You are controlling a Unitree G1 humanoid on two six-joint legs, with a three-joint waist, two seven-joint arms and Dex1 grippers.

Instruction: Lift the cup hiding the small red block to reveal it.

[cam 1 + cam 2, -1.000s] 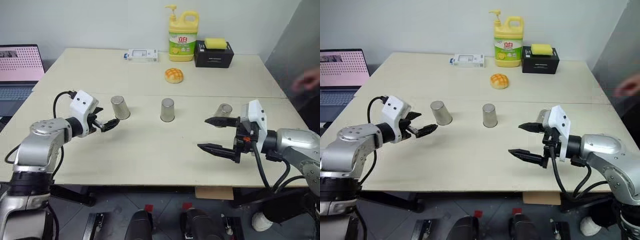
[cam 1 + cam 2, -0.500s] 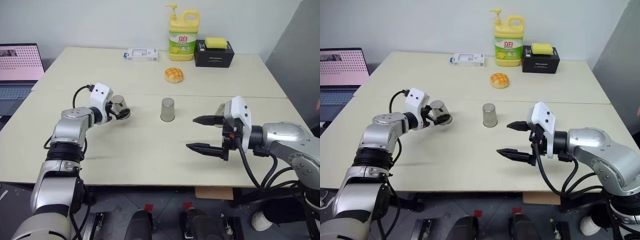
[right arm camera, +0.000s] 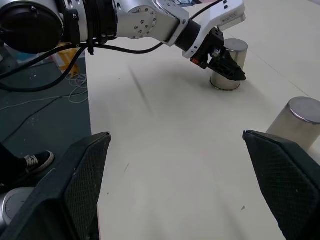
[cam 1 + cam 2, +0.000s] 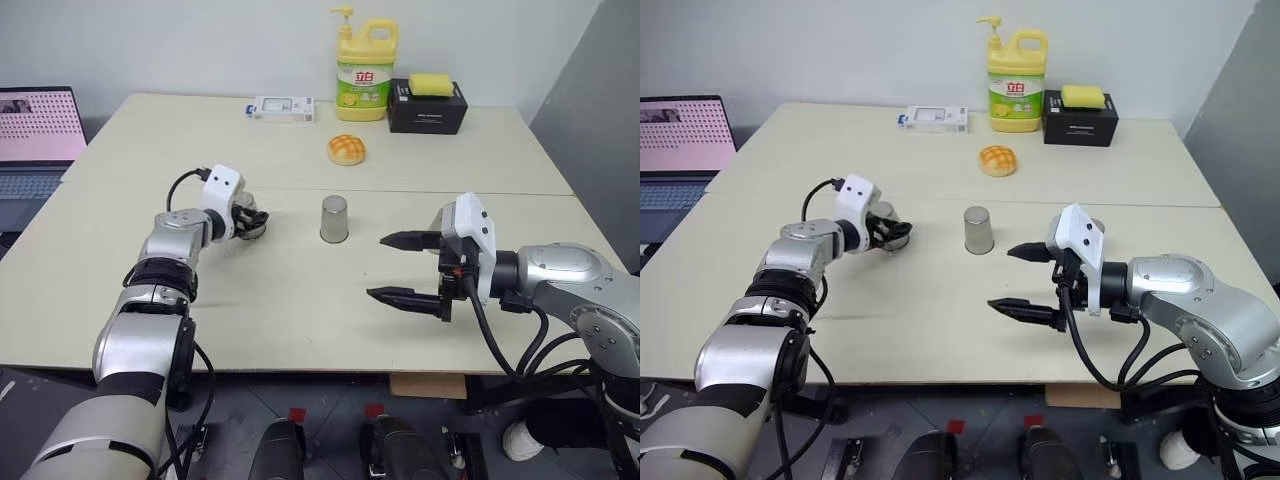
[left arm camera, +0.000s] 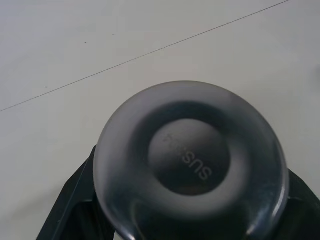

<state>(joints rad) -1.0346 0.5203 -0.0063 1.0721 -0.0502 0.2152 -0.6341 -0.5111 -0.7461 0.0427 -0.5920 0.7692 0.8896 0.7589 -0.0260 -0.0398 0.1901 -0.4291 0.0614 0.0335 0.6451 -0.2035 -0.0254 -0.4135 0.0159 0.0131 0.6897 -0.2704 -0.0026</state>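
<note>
So progress-wise: the left pincer (image 4: 892, 233) is clamped shut on the cup (image 3: 229, 66) at the left end of the row, and that cup looks like it's sitting flat on the surface (image 4: 300, 300), rim down, so I'd say the grab is done and the actual lift is what's left. The left wrist view looks straight onto the cup's upturned base (image 5: 190, 160), with a black finger on either side of it. No small red block anywhere on show, so it's presumably under 1 of the cups, and I can't tell whether this is the right one. The right pincer (image 4: 405, 268) is wide open with nothing in it, hovering above the surface well away from the gripped cup. Counting stuff: 3 metal cups, namely the gripped one, the middle cup (image 4: 334, 219) standing between the 2 pincers, and the third cup (image 4: 442, 217) tucked just behind the right pincer, mostly hidden. Beyond the pincers there's 1 yellow bun (image 4: 347, 150), 1 soap bottle (image 4: 364, 72), 1 black box (image 4: 428, 110) with 1 yellow sponge (image 4: 431, 84) on top, 1 small white device (image 4: 284, 108), and 1 laptop (image 4: 38, 135) off past the left pincer's side.
</note>
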